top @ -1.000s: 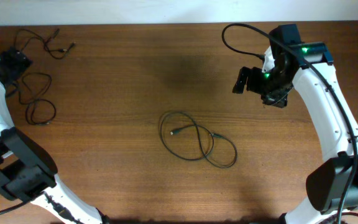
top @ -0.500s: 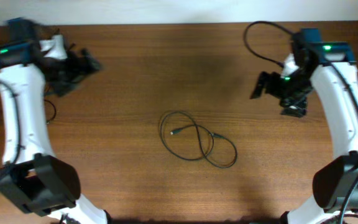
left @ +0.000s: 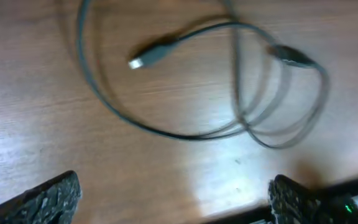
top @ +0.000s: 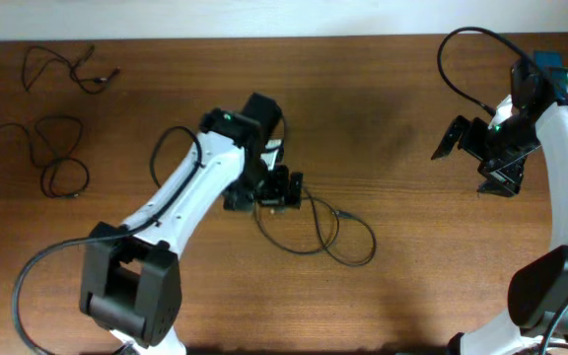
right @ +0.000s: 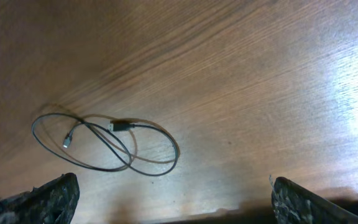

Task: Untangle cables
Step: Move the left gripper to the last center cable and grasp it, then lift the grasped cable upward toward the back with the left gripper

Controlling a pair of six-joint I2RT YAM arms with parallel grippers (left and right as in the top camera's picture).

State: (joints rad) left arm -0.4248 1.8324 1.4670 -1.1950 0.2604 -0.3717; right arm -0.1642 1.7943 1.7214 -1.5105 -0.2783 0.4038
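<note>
A thin black cable [top: 321, 229] lies in loose overlapping loops at the table's centre, with small plug ends inside the loops. My left gripper [top: 280, 188] hovers over the loops' upper left edge. It is open and empty. In the left wrist view the cable [left: 185, 132] lies ahead of the wide-apart fingers [left: 173, 205]. My right gripper [top: 493, 170] is at the far right, open and empty. The right wrist view shows the cable [right: 120, 126] well away from its fingers [right: 173, 208]. Two more cables lie at the far left, one [top: 67, 65] in the corner and one [top: 53, 158] below it.
The brown wooden table [top: 200, 280] runs to a white wall along the back. The left arm's white links [top: 180, 192] stretch across the left middle of the table. A thick black arm cable [top: 461, 69] loops above the right arm.
My left arm has swung from the far left corner to the table's centre, over the looped cable. My right arm has drifted further right. The far left cables are uncovered.
</note>
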